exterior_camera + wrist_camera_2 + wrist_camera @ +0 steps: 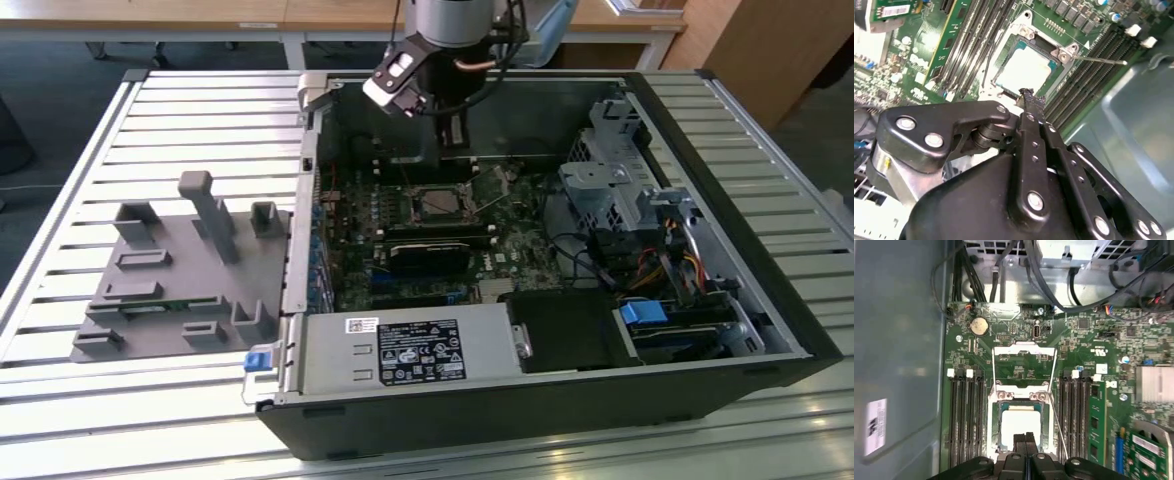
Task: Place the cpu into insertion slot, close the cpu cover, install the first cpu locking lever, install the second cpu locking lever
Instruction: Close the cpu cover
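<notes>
The cpu [1019, 424] [1025, 72], a square chip with a silvery top, lies flat in the insertion slot [995, 412] [441, 204] on the green board. Beyond the socket the cpu cover [1024, 353], a thin metal frame, stands swung open, with the board showing through its window. A thin wire lever [1059, 434] [1099, 60] sticks out loose beside the socket. My gripper [1026, 437] [1029, 95] [451, 150] hangs just above the socket's near edge, its black fingers pressed together with nothing between them.
Rows of black memory slots [966, 415] flank the socket. The open case holds a power supply [400, 350], a drive cage [607, 190] and cable bundles [1004, 270]. A grey fixture plate [174, 270] lies on the slatted table at the exterior view's left.
</notes>
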`<action>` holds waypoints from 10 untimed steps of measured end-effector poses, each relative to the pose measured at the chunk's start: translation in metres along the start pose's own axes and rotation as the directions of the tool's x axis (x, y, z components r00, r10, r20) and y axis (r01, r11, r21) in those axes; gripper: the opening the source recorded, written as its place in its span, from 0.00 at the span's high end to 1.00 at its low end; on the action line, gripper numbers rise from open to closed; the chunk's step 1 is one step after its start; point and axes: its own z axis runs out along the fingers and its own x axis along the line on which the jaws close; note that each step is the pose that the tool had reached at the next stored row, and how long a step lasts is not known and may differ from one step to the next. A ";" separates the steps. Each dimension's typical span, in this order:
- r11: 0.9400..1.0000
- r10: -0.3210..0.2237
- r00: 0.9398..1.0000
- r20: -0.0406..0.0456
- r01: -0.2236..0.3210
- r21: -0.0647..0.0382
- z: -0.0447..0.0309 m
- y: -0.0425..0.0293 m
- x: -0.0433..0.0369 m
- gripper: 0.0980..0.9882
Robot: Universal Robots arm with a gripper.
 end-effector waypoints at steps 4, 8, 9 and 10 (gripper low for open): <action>1.000 0.000 1.000 0.000 0.000 0.000 -0.0156 0.0008 -0.0002 0.99; 1.000 0.000 1.000 0.000 0.000 0.000 -0.0204 0.0011 -0.0008 0.99; 1.000 0.000 1.000 0.000 0.000 0.000 -0.0204 0.0010 -0.0013 0.99; 1.000 0.000 1.000 0.000 0.000 0.000 -0.0205 0.0010 -0.0019 0.99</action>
